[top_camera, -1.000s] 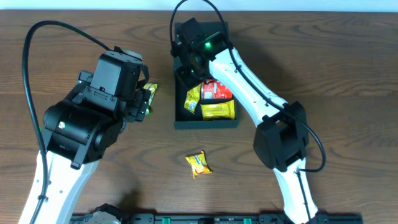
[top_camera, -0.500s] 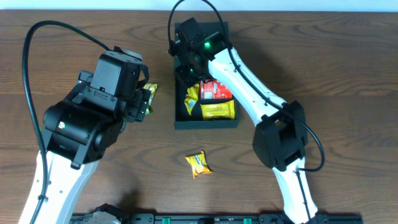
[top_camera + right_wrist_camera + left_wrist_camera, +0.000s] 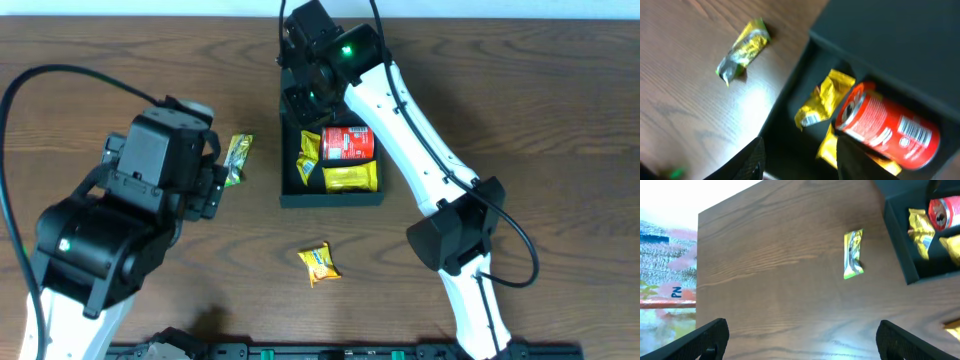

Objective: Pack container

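Container [image 3: 330,199] sits right of a green-yellow snack packet [image 3: 237,158], which lies lengthwise ahead of the nearer left gripper [image 3: 802,330], jaws wide open. Right gripper [image 3: 800,152], also open, hovers over the container.

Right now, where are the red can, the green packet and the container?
red can [image 3: 347,143]: overhead view, middle of its side.
green packet [image 3: 238,158]: overhead view, centre of the wrapper.
container [image 3: 330,198]: overhead view, its near wall.

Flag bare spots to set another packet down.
Bare brown wooden table right of the dark matte cardboard box, past the white right arm; also between box and orange-yellow packet. Crowded: box's near end, red can and yellow packets.
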### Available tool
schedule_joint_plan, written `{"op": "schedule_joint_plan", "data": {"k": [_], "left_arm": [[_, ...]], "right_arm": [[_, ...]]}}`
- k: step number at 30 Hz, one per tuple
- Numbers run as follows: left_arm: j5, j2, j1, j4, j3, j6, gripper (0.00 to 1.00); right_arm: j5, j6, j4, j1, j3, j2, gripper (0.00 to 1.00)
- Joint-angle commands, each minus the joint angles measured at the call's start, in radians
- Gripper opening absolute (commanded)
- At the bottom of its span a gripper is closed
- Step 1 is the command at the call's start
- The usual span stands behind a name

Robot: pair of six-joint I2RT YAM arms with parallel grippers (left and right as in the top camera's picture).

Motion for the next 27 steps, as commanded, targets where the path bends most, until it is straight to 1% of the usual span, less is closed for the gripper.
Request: {"op": "schedule_joint_plan", "data": {"k": [1, 3, 4, 5, 6, 9, 14, 15, 17, 20, 23, 27], "left_arm": [[-0.015, 0.023, 0.003, 0.001, 0.019, 0.056, 0.95], [-0.004, 0.043, 0.009, 0.011, 0.019, 0.061, 0.95], [0.02, 0.053, 0.016, 0.02, 0.019, 0.061, 0.95], [0.055, 0.064, 0.029, 0.032, 0.019, 0.061, 0.95], [0.093, 0.075, 0.044, 0.043, 0.019, 0.064, 0.95], [0.192, 0.108, 0.105, 0.077, 0.019, 0.099, 0.95], [0.286, 0.191, 0.214, 0.142, 0.019, 0.165, 0.95], [0.317, 0.213, 0.228, 0.152, 0.019, 0.193, 0.95], [0.375, 0.269, 0.239, 0.154, 0.019, 0.292, 0.95], [0.386, 0.386, 0.237, 0.157, 0.019, 0.362, 0.95], [0.41, 0.484, 0.237, 0.17, 0.019, 0.386, 0.95], [0.41, 0.592, 0.237, 0.237, 0.019, 0.344, 0.98]], "right_arm": [[-0.011, 0.079, -0.009, 0.01, 0.022, -0.025, 0.51], [-0.002, 0.099, 0.0, 0.004, 0.022, -0.053, 0.6], [0.021, 0.108, 0.001, -0.003, 0.022, -0.071, 0.69], [0.057, 0.122, -0.005, -0.011, 0.022, -0.091, 0.8], [0.089, 0.131, -0.013, -0.02, 0.022, -0.111, 0.83], [0.19, 0.135, -0.055, -0.05, 0.022, -0.188, 0.84], [0.331, 0.146, -0.138, -0.104, 0.022, -0.322, 0.85], [0.343, 0.146, -0.156, -0.116, 0.022, -0.351, 0.85], [0.349, 0.171, -0.201, -0.14, 0.022, -0.398, 0.85], [0.37, 0.204, -0.287, -0.167, 0.022, -0.448, 0.85], [0.375, 0.206, -0.306, -0.174, 0.017, -0.47, 0.87], [0.379, 0.209, -0.306, -0.174, 0.017, -0.474, 0.89]]}}
